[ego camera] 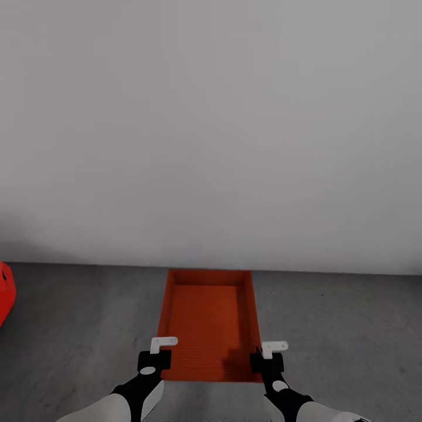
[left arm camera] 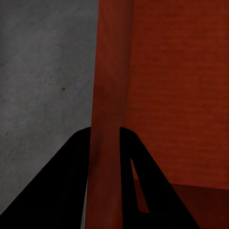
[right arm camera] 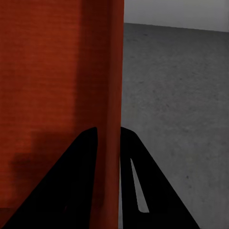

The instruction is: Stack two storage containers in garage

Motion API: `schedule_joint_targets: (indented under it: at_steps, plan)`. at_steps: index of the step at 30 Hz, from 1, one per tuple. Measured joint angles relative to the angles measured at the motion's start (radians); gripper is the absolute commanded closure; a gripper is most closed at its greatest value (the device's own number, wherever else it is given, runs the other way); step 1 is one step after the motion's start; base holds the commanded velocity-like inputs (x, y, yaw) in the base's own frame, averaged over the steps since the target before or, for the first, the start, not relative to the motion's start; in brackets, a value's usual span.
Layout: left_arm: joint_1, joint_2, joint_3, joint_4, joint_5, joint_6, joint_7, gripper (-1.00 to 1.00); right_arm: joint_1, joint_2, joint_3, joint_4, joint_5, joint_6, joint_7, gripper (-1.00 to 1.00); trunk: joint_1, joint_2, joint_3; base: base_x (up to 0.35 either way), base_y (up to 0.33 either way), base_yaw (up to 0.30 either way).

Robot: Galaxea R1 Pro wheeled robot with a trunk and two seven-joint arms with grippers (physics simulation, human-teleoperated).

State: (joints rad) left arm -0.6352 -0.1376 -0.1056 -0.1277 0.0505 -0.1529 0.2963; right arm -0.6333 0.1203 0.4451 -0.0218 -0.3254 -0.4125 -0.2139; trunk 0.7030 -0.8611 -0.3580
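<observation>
Soft, even, dim light with no glare; the grey wall [ego camera: 211, 129] darkens toward its base. A faint shadow falls inside the storage container [ego camera: 208, 328]. Wrist views are slightly blurred.

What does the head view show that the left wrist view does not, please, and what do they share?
Head view alone: the grey wall, a red object at the left edge, the right tool at the box's right wall, and the whole open box with its far end short of the wall.

Left wrist view alone: a close look at the box's left wall passing between the left tool's dark fingers.

Both: the red-orange box, the grey floor and the left tool.
</observation>
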Motion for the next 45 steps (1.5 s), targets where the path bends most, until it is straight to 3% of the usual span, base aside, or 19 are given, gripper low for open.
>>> schedule_joint_targets:
  at_steps: [45]
  plan:
    - [0.0,0.001,0.002,-0.001,-0.002,-0.001,-0.002,1.0,0.0,0.002,0.003,0.001,-0.004,-0.002,-0.003,1.0,0.0,0.0,-0.072,0.0,0.0,0.0]
